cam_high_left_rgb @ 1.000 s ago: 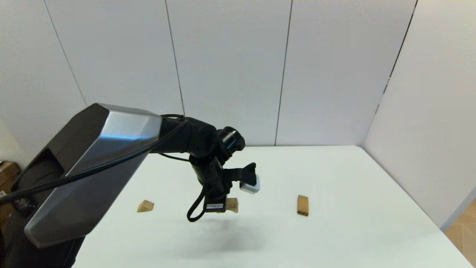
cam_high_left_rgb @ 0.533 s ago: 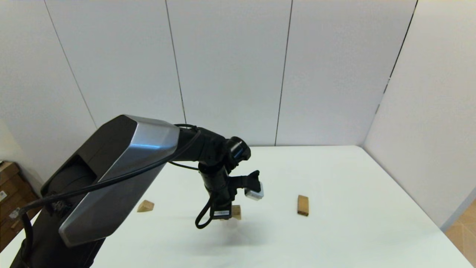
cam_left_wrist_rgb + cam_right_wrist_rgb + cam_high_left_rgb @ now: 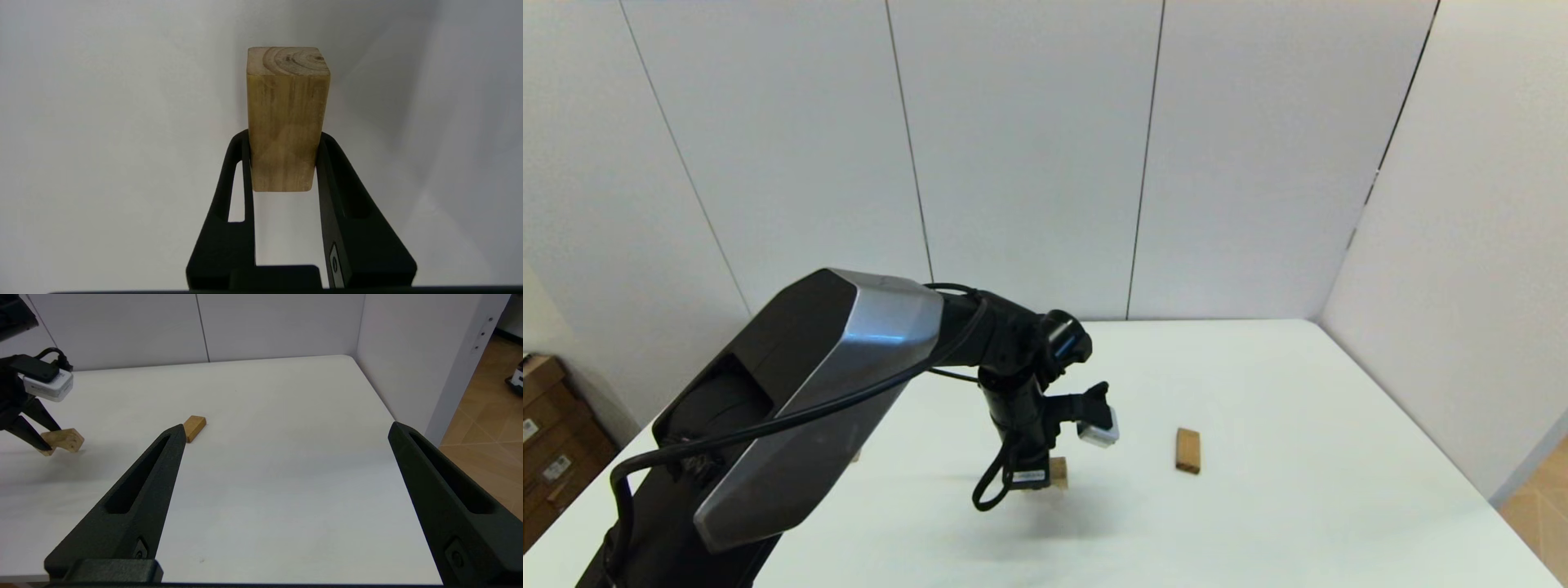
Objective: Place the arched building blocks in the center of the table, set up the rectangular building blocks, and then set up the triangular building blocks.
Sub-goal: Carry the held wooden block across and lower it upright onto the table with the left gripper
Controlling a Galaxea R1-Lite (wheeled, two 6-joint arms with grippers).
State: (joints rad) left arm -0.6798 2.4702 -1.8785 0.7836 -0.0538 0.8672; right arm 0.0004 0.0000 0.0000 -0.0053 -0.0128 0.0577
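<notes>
The left gripper is pinching the arched block across its two long faces, fingers on opp. sides, approx. mid-length. In the head view the block sits low over the table, near the middle and toward the robot's left of ctr; whether it touches the surface cannot be told. In the right wrist view the block is tilted, one end lower, the left gripper clamped on it.

The right gripper is parked off the table's near right, fingers spread wide, holding nothing.

The rectangular block lies flat on the table, well apart from the arched block, on the robot's right; also seen at. The triangular block is not visible; prob. hidden behind the left arm.

Handling (judgement): solid wood, so rigid, light, not fragile. Faces are smooth, so slip is possible if grip is off-ctr. The present hold on flat parallel faces appears sound. The curved hollow is not visible in the left wrist view; orientation cannot be confirmed.

Step in hand (judgement): placing the arched block at ctr. Block should be levelled before release, else it may tip or rock. Rect. slab next: thin, so grip across the narrow edges.
</notes>
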